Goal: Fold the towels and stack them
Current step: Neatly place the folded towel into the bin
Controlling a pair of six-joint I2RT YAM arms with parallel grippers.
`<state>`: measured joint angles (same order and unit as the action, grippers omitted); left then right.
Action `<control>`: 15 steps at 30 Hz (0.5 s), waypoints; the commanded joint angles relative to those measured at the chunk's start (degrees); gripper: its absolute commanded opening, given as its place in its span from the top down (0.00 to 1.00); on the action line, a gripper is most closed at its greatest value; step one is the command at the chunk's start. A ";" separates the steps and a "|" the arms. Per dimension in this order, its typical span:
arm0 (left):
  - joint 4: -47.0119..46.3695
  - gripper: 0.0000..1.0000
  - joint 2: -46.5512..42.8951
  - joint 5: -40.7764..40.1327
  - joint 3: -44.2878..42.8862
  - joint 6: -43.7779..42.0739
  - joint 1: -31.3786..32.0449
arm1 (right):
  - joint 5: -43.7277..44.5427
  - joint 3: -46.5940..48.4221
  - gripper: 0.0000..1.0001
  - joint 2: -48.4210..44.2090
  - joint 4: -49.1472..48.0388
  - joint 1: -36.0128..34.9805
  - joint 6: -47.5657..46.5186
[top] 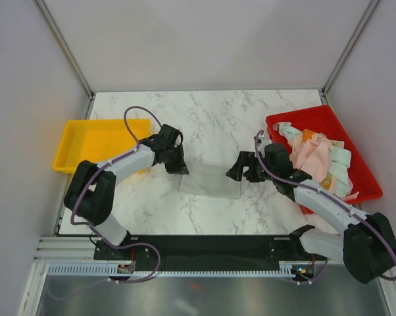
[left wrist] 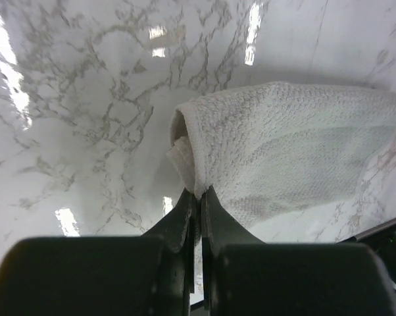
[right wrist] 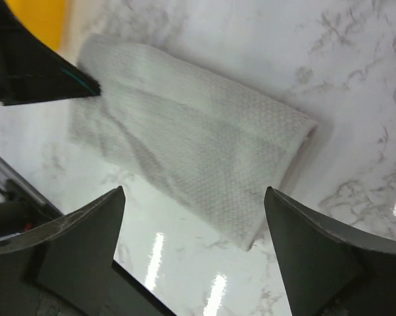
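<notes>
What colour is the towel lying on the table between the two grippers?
Grey-white waffle-weave cloth towel; clearest in the right wrist view.

towel: grey-white, waffle weave | table: white marble, grey veins | yellow bin | red bin

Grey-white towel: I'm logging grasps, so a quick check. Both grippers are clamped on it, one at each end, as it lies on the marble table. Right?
Not both. Only the left gripper is clamped on the grey-white towel; the right gripper stands open at the other end, as the right wrist view shows. It does lie on the marble table.
</notes>
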<state>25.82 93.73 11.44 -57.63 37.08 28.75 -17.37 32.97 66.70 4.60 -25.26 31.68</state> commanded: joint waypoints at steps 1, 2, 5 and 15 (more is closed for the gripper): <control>10.36 0.98 1.96 -6.69 -9.14 -2.80 0.08 | -0.92 4.99 0.02 -6.73 2.60 0.30 1.54; 14.04 0.98 2.76 -7.74 -10.91 -4.20 -0.10 | -0.83 5.35 0.02 -7.71 3.65 0.29 1.71; 19.16 0.98 5.66 -11.26 -17.51 -7.18 -0.71 | -0.30 7.01 0.02 -10.44 5.58 0.29 1.63; 32.18 0.98 6.29 -31.82 -32.27 -17.47 -9.06 | -0.04 8.51 0.02 -11.68 8.58 0.29 -0.48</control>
<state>52.69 100.68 -10.44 -84.86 26.61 22.65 -17.72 40.16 55.55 12.10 -25.21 32.10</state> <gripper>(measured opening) 0.044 0.979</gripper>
